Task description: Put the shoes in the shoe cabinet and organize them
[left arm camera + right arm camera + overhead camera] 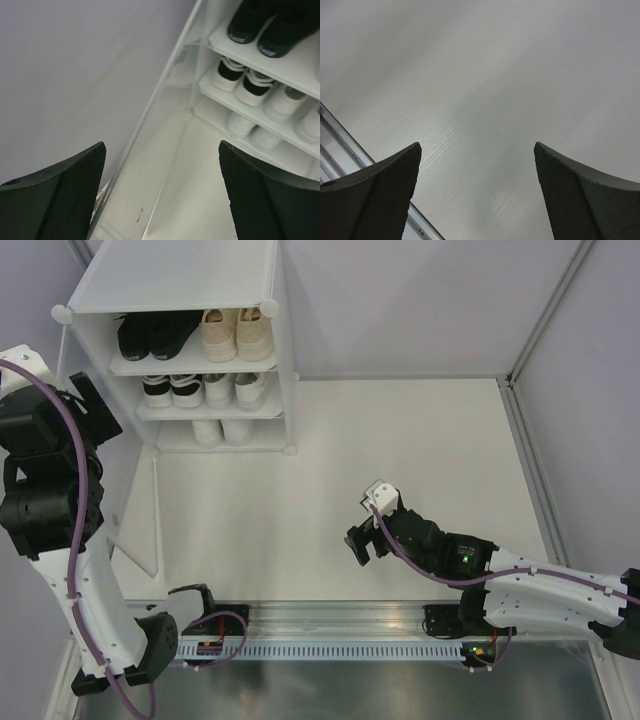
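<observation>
The shoe cabinet stands at the back left with its frosted door swung open toward the front. A black pair and a beige pair sit on the top shelf. A black-and-white pair and a white pair fill the middle shelf, and another white pair the bottom one. My left gripper hangs raised left of the cabinet, open and empty, facing the door and the shelves. My right gripper hovers low over the bare floor, open and empty.
White walls close in the back and both sides. A metal rail with the arm bases runs along the near edge. The open door panel stands between my left arm and the middle of the floor.
</observation>
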### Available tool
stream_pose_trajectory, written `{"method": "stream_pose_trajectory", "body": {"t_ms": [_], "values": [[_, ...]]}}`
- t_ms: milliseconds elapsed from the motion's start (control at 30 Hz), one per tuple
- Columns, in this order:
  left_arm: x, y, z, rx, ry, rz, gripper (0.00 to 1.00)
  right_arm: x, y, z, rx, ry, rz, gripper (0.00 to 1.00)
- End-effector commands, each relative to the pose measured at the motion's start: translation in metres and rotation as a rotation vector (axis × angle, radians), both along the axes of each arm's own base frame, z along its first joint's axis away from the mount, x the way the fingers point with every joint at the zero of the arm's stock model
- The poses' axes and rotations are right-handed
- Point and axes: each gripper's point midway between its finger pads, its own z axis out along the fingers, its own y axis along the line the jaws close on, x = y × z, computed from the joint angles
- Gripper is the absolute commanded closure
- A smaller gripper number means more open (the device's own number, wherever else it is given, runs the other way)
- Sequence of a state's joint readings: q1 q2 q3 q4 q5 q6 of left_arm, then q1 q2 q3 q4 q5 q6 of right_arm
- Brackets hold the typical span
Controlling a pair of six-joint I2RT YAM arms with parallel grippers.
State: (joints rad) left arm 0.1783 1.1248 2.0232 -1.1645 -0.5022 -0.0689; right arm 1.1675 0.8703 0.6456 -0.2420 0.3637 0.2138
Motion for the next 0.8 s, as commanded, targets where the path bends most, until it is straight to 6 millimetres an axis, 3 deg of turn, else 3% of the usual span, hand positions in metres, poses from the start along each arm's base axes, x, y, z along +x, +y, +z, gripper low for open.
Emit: {"method": "stream_pose_trajectory", "body": {"t_ms": [0,133,367,767], "values": [[0.007,-0.047,-0.008,-0.179,-0.050,-0.215,0.04,0.004,0.002,0.009,0.045,-0.017,-0.021,0.03],[0.009,-0.077,0.004,-0.245,-0.122,-0.369,0.02,0.006,0.001,0.009,0.040,-0.021,-0.029,0.03],[0.024,-0.124,0.007,-0.376,-0.173,-0.607,0.01,0.006,-0.002,0.016,0.065,-0.032,-0.038,0.03],[0.051,-0.169,0.014,-0.510,-0.300,-0.872,0.00,0.008,-0.014,0.034,0.124,-0.066,-0.081,0.03]]}}
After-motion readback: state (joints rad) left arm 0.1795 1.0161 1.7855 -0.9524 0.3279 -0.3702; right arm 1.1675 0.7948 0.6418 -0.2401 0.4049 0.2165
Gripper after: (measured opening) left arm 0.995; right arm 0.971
